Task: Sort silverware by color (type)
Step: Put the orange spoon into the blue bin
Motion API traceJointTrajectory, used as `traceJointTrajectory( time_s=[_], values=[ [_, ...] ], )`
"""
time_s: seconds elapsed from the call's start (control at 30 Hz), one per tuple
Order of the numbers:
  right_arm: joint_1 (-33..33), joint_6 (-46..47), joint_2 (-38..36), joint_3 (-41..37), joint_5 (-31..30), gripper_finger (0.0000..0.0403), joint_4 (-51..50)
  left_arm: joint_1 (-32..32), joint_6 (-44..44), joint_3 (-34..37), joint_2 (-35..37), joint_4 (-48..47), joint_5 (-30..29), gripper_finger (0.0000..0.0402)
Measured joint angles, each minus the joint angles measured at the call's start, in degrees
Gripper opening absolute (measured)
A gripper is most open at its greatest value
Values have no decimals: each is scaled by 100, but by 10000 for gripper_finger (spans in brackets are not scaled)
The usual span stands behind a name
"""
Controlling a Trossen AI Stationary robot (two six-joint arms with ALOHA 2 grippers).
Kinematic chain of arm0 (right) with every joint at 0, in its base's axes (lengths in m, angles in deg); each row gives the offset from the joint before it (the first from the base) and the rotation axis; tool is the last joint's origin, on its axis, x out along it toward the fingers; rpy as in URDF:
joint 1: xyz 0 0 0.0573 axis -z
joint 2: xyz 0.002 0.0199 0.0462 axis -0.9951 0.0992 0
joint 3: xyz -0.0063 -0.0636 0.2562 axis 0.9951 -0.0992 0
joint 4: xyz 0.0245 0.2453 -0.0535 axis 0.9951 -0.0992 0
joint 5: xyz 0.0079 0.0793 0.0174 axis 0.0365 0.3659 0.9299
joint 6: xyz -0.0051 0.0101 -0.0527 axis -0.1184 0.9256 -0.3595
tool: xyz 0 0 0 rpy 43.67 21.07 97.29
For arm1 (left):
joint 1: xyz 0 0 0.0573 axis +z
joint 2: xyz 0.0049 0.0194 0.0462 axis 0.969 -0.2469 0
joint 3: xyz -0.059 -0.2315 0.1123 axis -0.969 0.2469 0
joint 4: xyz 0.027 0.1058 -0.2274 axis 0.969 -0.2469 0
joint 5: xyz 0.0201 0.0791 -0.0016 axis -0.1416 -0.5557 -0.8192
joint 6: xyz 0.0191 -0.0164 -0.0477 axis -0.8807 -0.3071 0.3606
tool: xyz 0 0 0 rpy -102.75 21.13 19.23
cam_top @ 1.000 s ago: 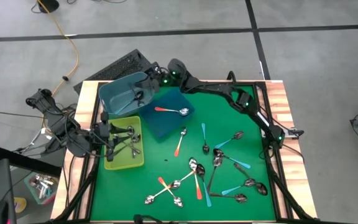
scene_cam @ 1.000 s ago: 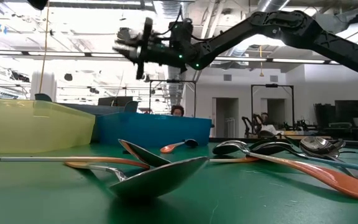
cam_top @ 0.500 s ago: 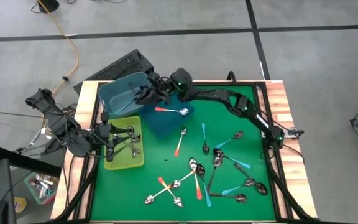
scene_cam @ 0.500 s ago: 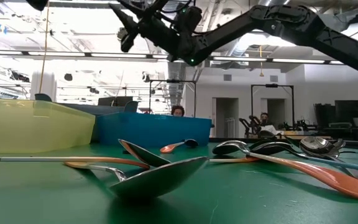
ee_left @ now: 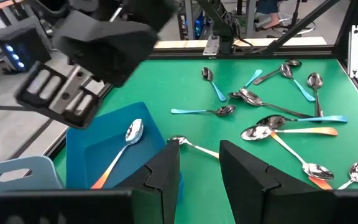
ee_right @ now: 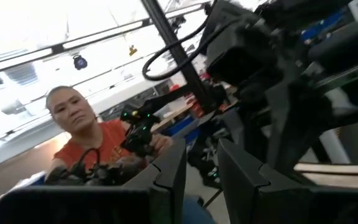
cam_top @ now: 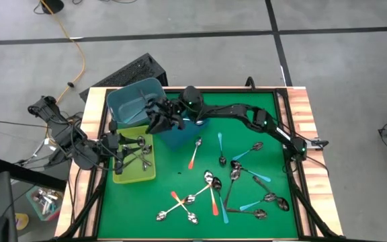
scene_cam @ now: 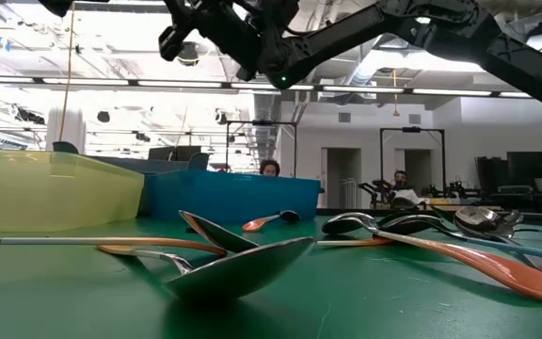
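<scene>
The left gripper [cam_top: 121,149] waits over the yellow bin [cam_top: 134,156], its fingers a little apart and holding nothing. The right gripper [cam_top: 158,118] has swung from the teal bin [cam_top: 134,102] to above the blue tray [cam_top: 180,132], where one orange spoon [ee_left: 118,151] lies. Its fingers look apart and empty. Many other spoons [cam_top: 228,185] are still loose on the counter [cam_top: 180,168], so many remain to sort.
</scene>
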Motion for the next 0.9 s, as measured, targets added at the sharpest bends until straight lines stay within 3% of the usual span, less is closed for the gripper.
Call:
traceJointTrajectory(
  time_s=[0.33,0.5,0.7,0.9],
  values=[
    [-155,-103,4,0,926,77,-1713,0,153,2,2,-31,321,101],
    [-179,-1397,4,0,1039,65,-4096,0,153,0,2,-64,348,101],
    [119,-3117,15,-2,-267,62,-6439,2,151,0,2,-149,258,101],
    [163,-5174,-222,567,-2254,61,-8613,2,151,2,2,-164,249,101]
  ],
)
